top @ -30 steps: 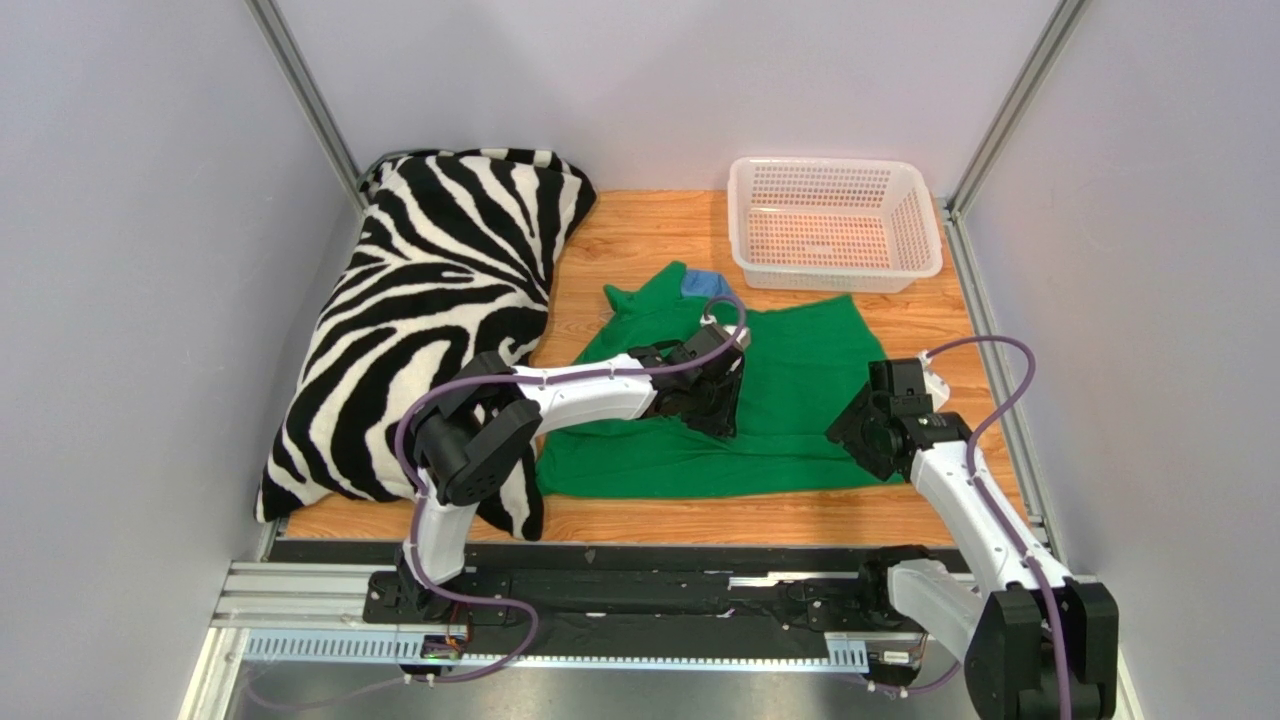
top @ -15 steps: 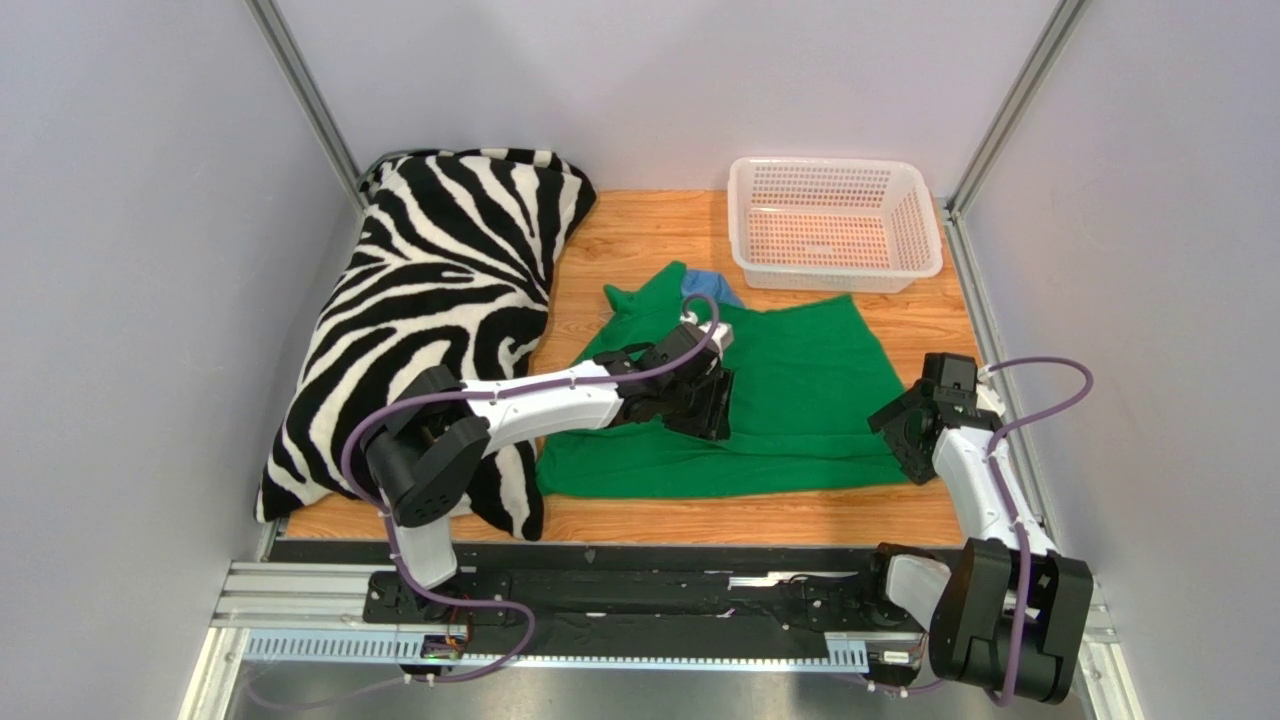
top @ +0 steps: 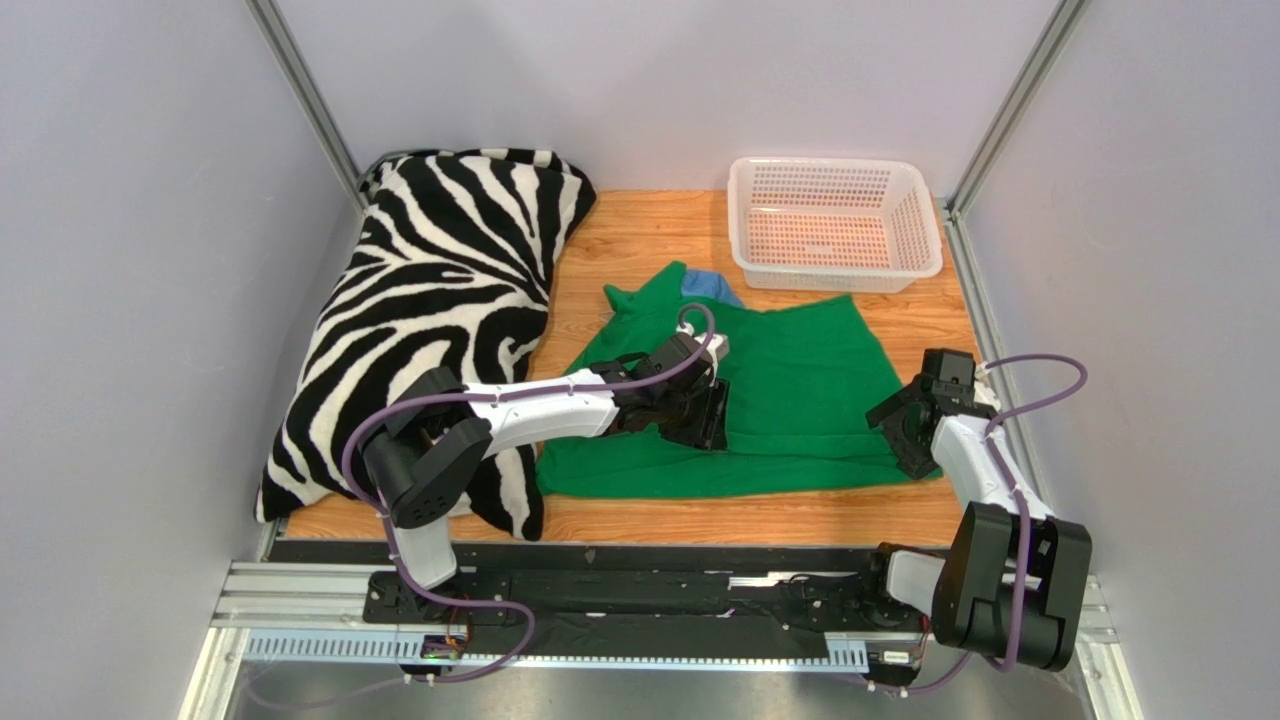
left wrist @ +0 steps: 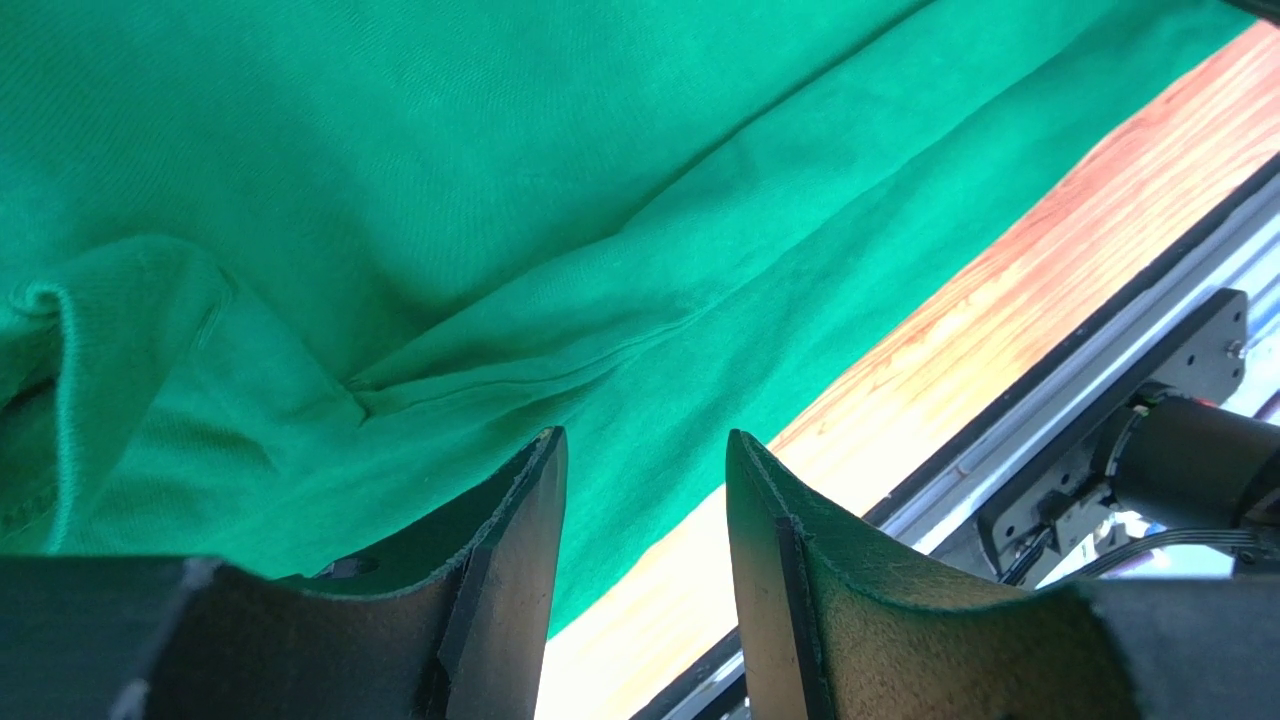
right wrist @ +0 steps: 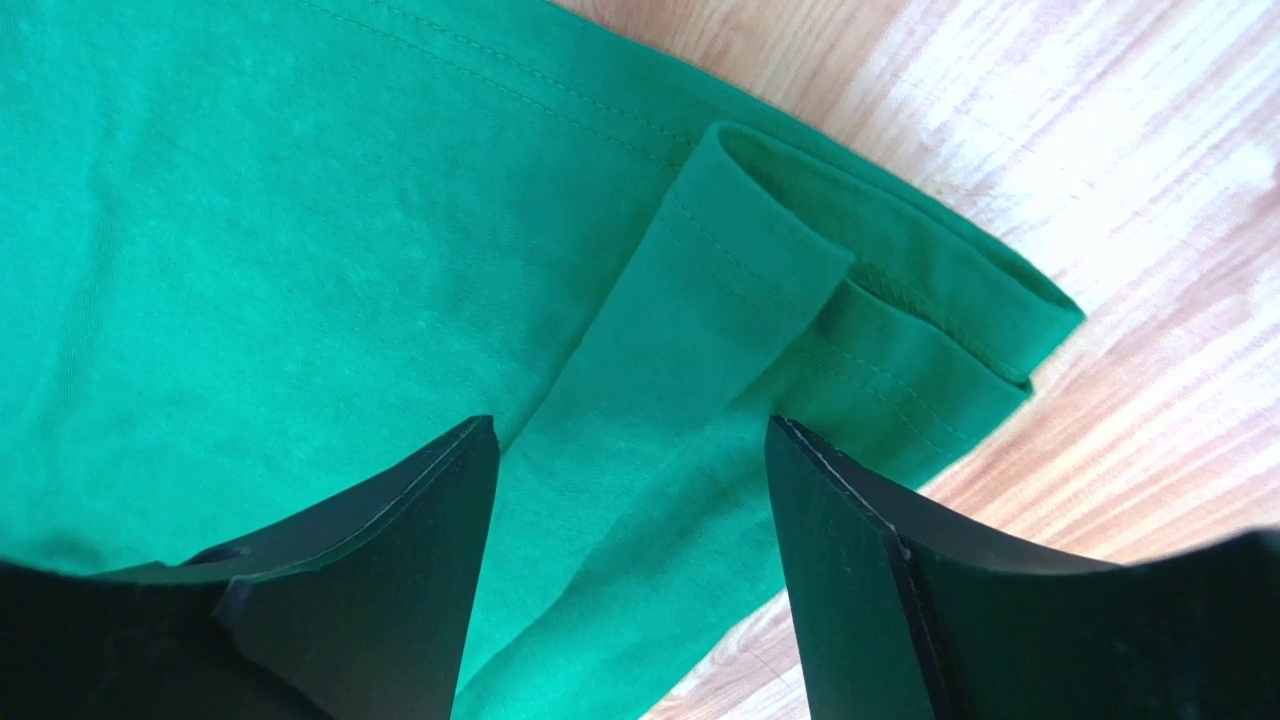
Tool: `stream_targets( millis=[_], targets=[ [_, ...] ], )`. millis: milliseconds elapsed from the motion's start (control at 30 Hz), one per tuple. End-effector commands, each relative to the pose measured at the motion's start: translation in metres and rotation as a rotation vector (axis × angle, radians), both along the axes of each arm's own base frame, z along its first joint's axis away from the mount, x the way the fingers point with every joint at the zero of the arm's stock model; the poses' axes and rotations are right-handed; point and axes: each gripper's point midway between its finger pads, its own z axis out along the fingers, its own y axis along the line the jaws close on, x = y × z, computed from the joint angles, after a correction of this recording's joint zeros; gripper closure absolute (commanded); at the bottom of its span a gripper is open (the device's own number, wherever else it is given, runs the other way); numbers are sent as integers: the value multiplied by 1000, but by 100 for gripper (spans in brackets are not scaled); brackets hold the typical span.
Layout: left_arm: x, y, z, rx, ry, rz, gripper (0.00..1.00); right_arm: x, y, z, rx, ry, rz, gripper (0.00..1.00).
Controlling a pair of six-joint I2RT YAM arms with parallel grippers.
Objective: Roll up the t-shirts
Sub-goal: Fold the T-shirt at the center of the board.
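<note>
Green cotton filled the middle of the overhead view: a plain bright green short-sleeved t-shirt lay spread out flat on the wooden table top, not rolled, its lower hem at the right. A large black-and-white zebra-striped pillow lay along the left side, touching the shirt's left edge. A white perforated plastic basket stood at the far right, apart from the shirt. A small piece of blue cloth showed just behind the shirt's far edge. The left gripper hung low over the middle of the shirt, its arm reaching across from the pillow side. The right gripper sat at the shirt's right edge, near the front corner.

From the left wrist, the two black fingers stood apart with a clear gap between them, open and holding nothing. Beneath them the green cloth was wrinkled, with a bunched, ribbed fold at the left. A strip of wood and the black metal rail at the table's near edge showed beyond the shirt's side.

From the right wrist, the black fingers were spread wide, open, with nothing pinched between them. Under the gap lay the shirt's corner, where a stitched hem was folded back over itself, resting flat on the pale wood.
</note>
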Motion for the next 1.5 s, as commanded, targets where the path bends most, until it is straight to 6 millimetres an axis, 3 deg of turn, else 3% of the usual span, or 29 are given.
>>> stream_targets(
  millis=[0, 667, 1233, 1467],
  targets=[
    [5, -11, 12, -59, -21, -9, 48, 28, -7, 15, -16, -97, 1, 31],
    [9, -9, 17, -55, -38, -19, 49, 54, -10, 15, 7, -116, -17, 33],
    [19, -4, 45, -68, -88, -16, 49, 90, -15, 14, 29, -129, -32, 34],
    [36, 12, 53, -83, -73, 35, 49, 118, -15, 17, 56, -159, -12, 34]
  ],
)
